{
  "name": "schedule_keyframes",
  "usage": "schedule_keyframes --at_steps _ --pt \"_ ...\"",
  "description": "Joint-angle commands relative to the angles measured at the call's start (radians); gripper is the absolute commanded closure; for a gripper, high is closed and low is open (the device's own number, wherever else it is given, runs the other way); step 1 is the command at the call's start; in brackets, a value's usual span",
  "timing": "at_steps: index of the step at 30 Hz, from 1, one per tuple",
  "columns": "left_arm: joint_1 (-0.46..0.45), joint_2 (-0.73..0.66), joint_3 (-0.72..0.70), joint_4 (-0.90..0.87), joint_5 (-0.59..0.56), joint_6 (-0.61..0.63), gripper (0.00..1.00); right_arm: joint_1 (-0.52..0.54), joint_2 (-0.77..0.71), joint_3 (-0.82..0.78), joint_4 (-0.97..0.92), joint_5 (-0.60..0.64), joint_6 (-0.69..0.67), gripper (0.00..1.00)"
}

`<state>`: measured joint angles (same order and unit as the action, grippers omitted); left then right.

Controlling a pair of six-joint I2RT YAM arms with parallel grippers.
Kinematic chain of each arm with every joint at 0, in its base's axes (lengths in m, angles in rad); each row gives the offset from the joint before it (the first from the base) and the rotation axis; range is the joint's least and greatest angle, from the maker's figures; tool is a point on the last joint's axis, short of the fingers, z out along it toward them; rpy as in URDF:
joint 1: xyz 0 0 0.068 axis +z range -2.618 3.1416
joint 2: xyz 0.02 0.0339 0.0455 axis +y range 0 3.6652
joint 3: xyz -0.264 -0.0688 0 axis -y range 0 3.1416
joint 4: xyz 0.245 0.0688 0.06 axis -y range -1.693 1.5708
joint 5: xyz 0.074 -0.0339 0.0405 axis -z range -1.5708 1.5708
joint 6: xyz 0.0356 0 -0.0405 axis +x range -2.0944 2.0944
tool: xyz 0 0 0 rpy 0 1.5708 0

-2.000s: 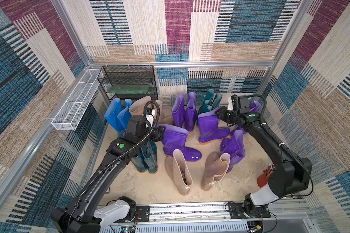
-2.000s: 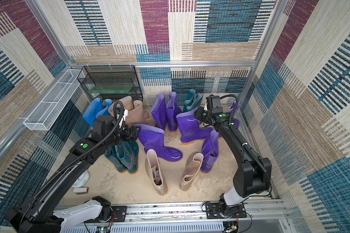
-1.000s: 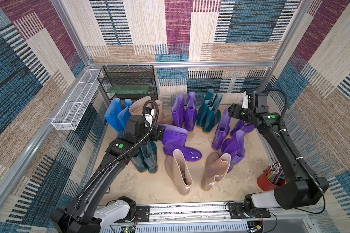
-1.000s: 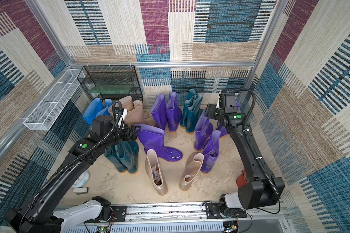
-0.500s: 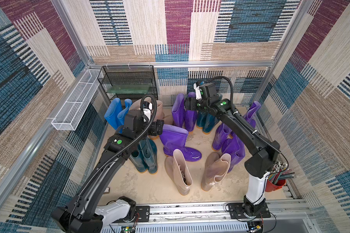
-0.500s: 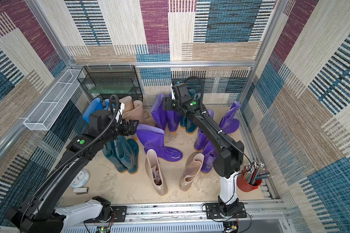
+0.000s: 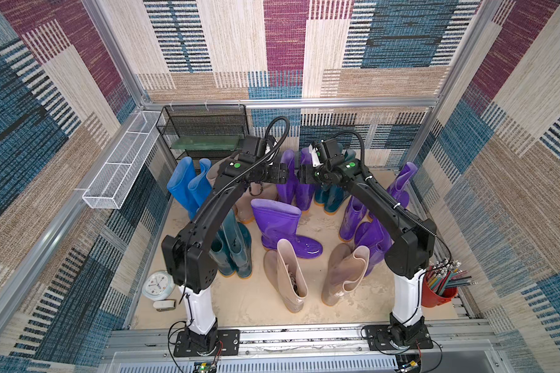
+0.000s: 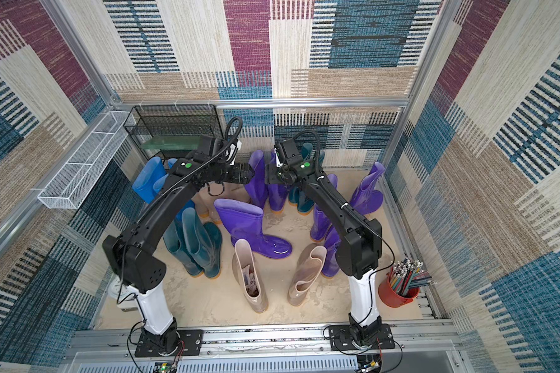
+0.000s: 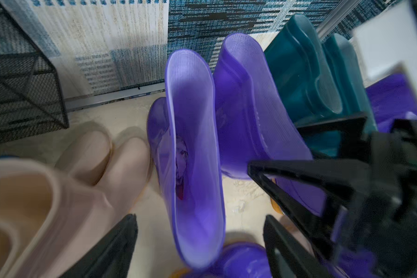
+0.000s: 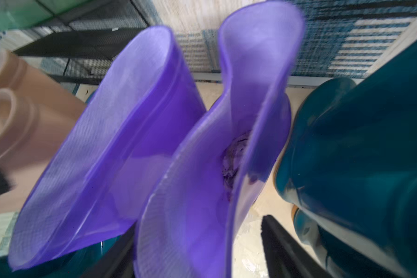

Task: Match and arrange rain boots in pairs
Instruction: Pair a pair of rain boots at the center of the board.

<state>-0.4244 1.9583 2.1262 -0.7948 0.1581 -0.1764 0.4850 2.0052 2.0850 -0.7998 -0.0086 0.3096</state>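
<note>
The sandy floor (image 7: 246, 303) held many boots (image 7: 288, 274). Two tall purple boots (image 7: 288, 193) stood right under the left claw (image 7: 281, 176) and the right claw (image 7: 304, 176). Teal boots (image 7: 333, 200) stood just beside the right claw. Blue boots (image 7: 181, 181) stood off to the left claw's side. A clock (image 7: 158, 284) and a red cup of pencils (image 7: 434, 295) sat far from both claws.
</note>
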Motion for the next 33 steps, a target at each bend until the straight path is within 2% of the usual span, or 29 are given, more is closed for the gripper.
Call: schedule_keyframes --at_steps 1,3,5,9,10,12,16,21,25,31,33 --pt "-0.003 0.118 0.157 -0.116 0.009 0.045 0.20 -0.017 0.019 0.025 0.033 -0.040 -0.015 0.39" --pt "-0.003 0.203 0.278 -0.175 0.006 0.053 0.30 -0.035 0.038 0.039 0.034 -0.080 -0.013 0.57" --pt "-0.002 0.274 0.380 -0.210 0.013 0.057 0.53 -0.046 0.049 0.043 0.046 -0.104 -0.011 0.75" --pt "-0.002 0.354 0.500 -0.203 0.036 0.035 0.97 -0.064 0.061 0.053 0.090 -0.142 -0.018 0.92" --pt "-0.002 0.361 0.508 -0.184 0.022 0.012 1.00 -0.070 0.065 0.055 0.103 -0.162 -0.017 0.95" --pt "-0.003 0.355 0.479 -0.111 -0.001 -0.029 1.00 -0.077 0.079 0.073 0.121 -0.187 -0.024 0.99" --pt "-0.003 0.322 0.412 0.019 -0.158 -0.106 1.00 -0.095 0.141 0.155 0.110 -0.226 -0.032 1.00" --pt "-0.002 0.324 0.454 0.043 -0.261 -0.089 1.00 -0.102 0.193 0.234 0.114 -0.314 -0.066 1.00" --pt "-0.002 0.345 0.475 0.029 -0.263 -0.044 1.00 -0.092 0.212 0.253 0.141 -0.363 -0.091 1.00" --pt "-0.001 0.341 0.457 0.015 -0.203 0.040 1.00 -0.088 0.216 0.264 0.158 -0.434 -0.101 1.00" --pt "-0.005 0.342 0.462 0.000 -0.227 0.084 1.00 -0.090 0.215 0.278 0.157 -0.461 -0.089 1.00"
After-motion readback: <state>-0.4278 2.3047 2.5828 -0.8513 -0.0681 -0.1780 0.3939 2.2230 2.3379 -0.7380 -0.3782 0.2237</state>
